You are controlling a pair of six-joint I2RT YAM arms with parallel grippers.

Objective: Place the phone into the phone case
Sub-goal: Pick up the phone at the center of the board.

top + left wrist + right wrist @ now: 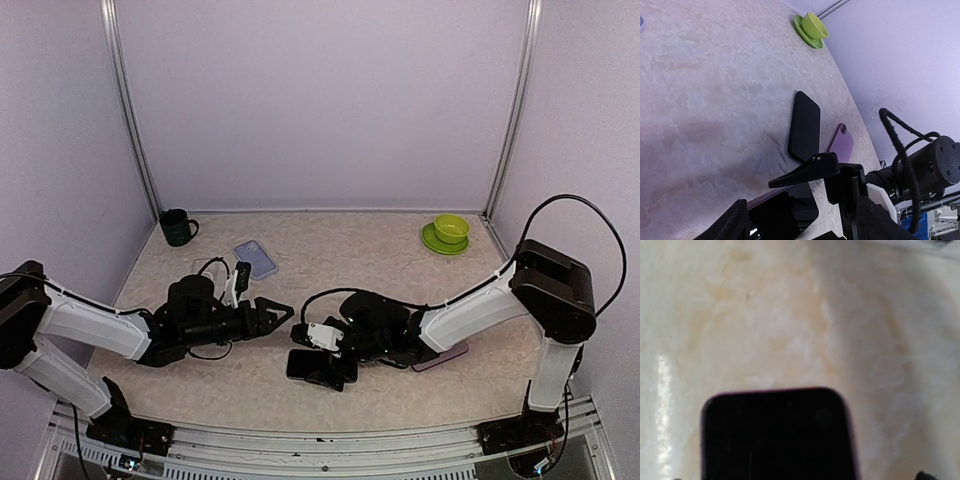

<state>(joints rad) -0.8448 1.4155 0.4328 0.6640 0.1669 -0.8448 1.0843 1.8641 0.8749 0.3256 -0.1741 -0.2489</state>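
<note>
A phone with a black screen and purple rim (pixel 318 368) lies flat near the table's front. It fills the lower right wrist view (pixel 780 440), blurred. My right gripper (pixel 318 350) hovers right over it, its fingertips (pixel 924 475) showing only at the bottom corners, spread wider than the phone. My left gripper (pixel 280 313) is open and empty just left of it, pointing right; its fingers (pixel 735 222) frame the phone (pixel 790 210) and one right finger (pixel 812 172). A lavender case (pixel 256 260) lies at the back left. A black slab (pixel 805 125) and a purple flat piece (pixel 841 142) lie beyond.
The purple piece (pixel 442 356) sits partly under my right forearm. A dark green mug (pixel 178 228) stands at the back left. A lime cup on a saucer (pixel 450 232) stands at the back right, also in the left wrist view (pixel 812 27). Frame posts stand at the back corners.
</note>
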